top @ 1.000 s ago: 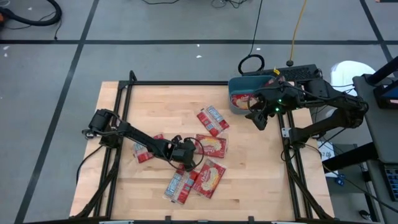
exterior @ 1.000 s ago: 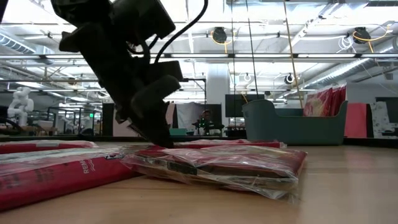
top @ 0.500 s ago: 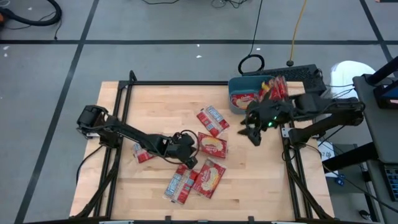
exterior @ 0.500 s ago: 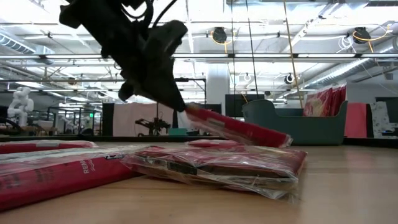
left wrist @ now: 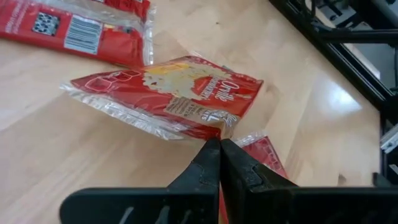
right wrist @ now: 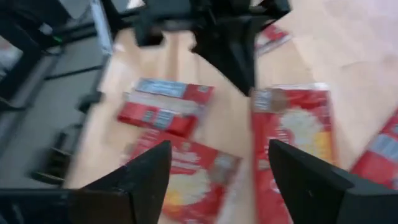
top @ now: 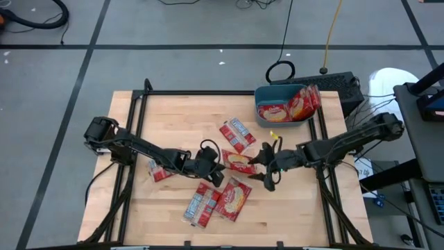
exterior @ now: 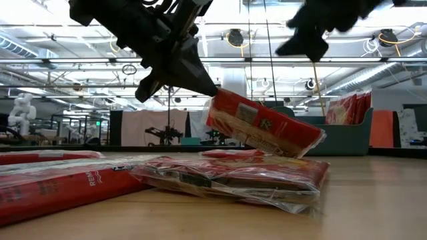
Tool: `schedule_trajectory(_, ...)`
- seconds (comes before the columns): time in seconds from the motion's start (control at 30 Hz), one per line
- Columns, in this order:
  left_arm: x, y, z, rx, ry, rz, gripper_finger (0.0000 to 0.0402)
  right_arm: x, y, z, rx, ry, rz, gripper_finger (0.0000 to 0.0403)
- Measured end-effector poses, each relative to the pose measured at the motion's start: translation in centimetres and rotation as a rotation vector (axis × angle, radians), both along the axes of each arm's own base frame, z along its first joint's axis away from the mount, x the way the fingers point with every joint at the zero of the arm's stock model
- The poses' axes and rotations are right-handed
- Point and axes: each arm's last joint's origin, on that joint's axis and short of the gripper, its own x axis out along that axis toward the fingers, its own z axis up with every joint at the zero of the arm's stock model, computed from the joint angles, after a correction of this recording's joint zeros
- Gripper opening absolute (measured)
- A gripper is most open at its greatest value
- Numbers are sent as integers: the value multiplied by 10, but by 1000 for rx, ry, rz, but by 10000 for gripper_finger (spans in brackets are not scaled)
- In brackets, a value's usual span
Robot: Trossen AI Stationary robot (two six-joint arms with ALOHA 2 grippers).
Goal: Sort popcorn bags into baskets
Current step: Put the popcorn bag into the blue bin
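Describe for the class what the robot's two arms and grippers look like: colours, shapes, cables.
Both arms are slim, jointed and matt black, with thin black cables looping alongside. The left gripper ends in two narrow, tapering black fingers. The right gripper has the same narrow, tapering black fingers. No markings show; a yellow-green spot sits near the right wrist in the high view.

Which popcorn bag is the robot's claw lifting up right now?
Find the light wooden table with the teal-blue plastic bin at its far right corner. Near the table's middle, the left claw pinches one flat red popcorn packet by its edge. It alone is tilted up off the wood; its neighbours lie flat.
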Motion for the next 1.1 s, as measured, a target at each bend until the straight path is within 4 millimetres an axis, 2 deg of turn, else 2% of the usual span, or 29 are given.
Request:
schedule_trajectory(0.17, 0, 0, 0, -23, 4, -19, 0, -5, 0, -36, -134, 26, 16, 304)
schedule_trajectory(0.27, 1, 2, 0, -28, 4, -15, 0, -3, 2, -52, -186, 29, 42, 313)
schedule_trajectory(0.43, 3, 6, 2, -54, -28, 11, 0, 11, 9, -68, -308, -25, 102, 299)
schedule_trajectory(0.63, 6, 9, 5, -88, -62, 40, 0, 22, 9, -84, -458, -6, 34, 273)
schedule_trajectory(0.83, 7, 9, 6, -113, -87, 53, 0, 24, 7, -89, -496, 32, 31, 227)
schedule_trajectory(1.1, 10, 8, 12, -136, -149, 43, 0, 24, 6, -89, -495, 32, 29, 110)
